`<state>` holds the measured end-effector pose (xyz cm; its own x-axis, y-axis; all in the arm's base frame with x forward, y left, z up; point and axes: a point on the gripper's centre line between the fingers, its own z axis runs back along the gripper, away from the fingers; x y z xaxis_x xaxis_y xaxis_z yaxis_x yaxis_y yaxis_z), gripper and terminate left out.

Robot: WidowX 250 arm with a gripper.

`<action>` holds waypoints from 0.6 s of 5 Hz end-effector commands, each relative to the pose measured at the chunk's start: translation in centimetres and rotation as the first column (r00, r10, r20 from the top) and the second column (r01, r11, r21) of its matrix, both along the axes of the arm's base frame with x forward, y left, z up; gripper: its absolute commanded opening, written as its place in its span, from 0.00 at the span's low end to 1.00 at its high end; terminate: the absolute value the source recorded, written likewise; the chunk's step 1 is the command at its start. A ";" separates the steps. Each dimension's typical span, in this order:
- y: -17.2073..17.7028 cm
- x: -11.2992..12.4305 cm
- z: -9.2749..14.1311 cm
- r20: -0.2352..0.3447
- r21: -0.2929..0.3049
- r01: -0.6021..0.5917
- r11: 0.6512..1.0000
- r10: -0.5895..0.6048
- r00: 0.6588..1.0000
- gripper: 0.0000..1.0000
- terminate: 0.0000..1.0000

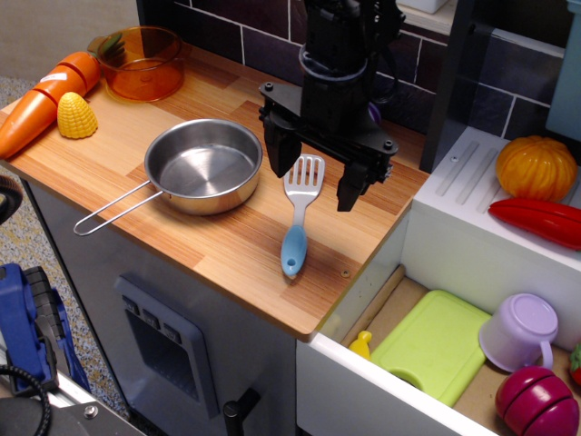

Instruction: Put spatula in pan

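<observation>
Toy kitchen with a wooden counter (218, 245) before a dark tiled wall (263, 45); a white sink unit (472, 227) adjoins on the right and an open drawer (399, 345) lies at near right. The spatula (299, 211) lies flat on the counter, white slotted head toward the far side, light blue handle pointing near, its tip close to the counter's near edge. It sits just right of the pan (203, 165) without touching it. The pan stands upright and holds nothing, its wire handle running toward the near left. The gripper (315, 170) hangs directly over the spatula head, black fingers (280, 150) spread apart, one on each side of the head; whether the tips touch the counter cannot be told. At far left an orange pot (141, 62) stands behind the pan, with a corn cob (76, 116) and a carrot (41, 102) near the left edge. On the sink unit rest a pumpkin (536, 168) and a red pepper (540, 222). The drawer contains a green board (436, 345), a purple cup (519, 331), a magenta piece (540, 400) and a small yellow item (361, 345)
</observation>
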<state>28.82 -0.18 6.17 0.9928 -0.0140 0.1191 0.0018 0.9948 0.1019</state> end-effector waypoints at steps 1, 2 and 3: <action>0.0 0.0 0.0 0.000 0.000 0.000 1.000 0.000 1.000 1.00 0.00; -0.4 0.1 -0.1 -0.017 0.017 -0.134 0.991 0.135 0.991 1.00 0.00; -0.7 -0.1 -0.7 0.012 0.015 -0.219 0.976 0.219 0.976 1.00 0.00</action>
